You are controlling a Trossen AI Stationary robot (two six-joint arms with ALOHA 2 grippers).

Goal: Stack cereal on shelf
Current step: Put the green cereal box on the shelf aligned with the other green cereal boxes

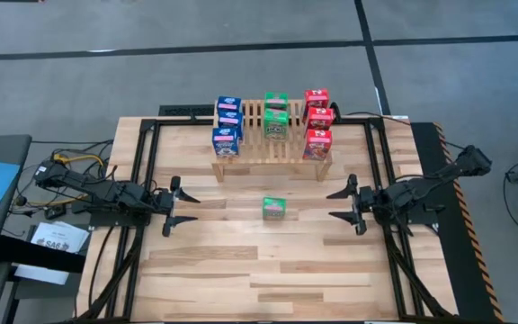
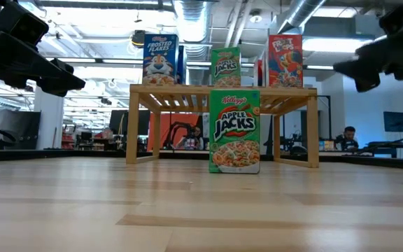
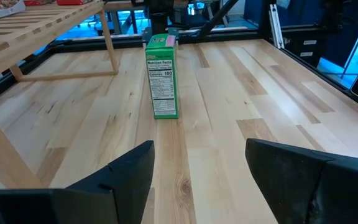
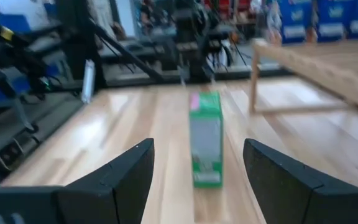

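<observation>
The shelf (image 1: 272, 155), a light wood slatted rack on short legs, stands at the table's far middle. On it stand three blue cereal boxes (image 1: 227, 126) at its left, two green ones (image 1: 275, 114) in the middle and three red ones (image 1: 317, 123) at its right. One more green Apple Jacks box (image 1: 274, 209) stands upright on its bottom on the tabletop, in front of the shelf. My left gripper (image 1: 187, 207) hovers open to its left. My right gripper (image 1: 335, 205) hovers open to its right. Both point level at the box, well apart from it, with nothing between their fingers.
Black frame rails (image 1: 142, 171) run along the table's left, right and far sides. Cables and papers (image 1: 57, 238) lie off the left edge. The near half of the wood tabletop (image 1: 268, 279) is bare. A person (image 2: 347, 136) sits in the room behind.
</observation>
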